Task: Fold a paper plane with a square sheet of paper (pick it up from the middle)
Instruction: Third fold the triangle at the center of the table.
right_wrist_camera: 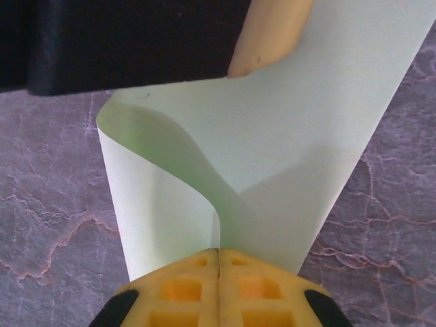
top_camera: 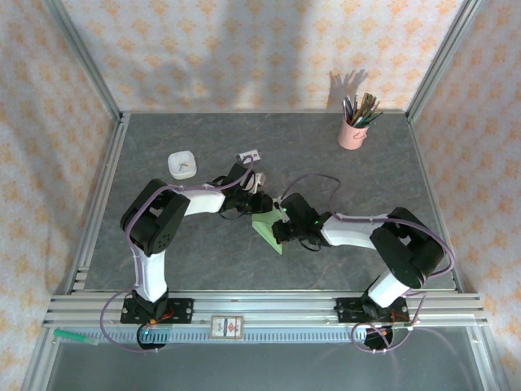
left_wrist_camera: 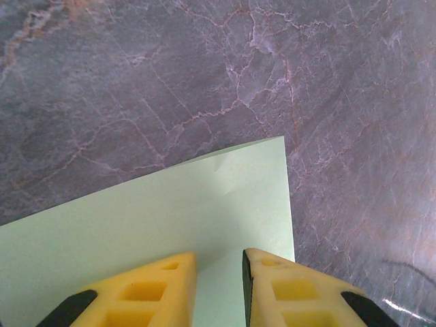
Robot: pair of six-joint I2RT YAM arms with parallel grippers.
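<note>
Square sheet of paper [right_wrist_camera: 286,136] sits pinched in right gripper [right_wrist_camera: 219,262], left gripper [left_wrist_camera: 219,257] slightly parted over it.

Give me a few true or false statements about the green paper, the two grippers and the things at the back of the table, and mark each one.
1. The right gripper is shut on the thin pale green sheet of paper. True.
2. The paper lies completely flat. False: part of it curls over in a loop.
3. The pink pencil cup stands at the far right of the grey marbled table. True.
4. The left gripper has its fingers pressed together. False: a narrow gap shows between them.
5. The small white square dish sits on the paper. False: it stands apart, far left.
</note>
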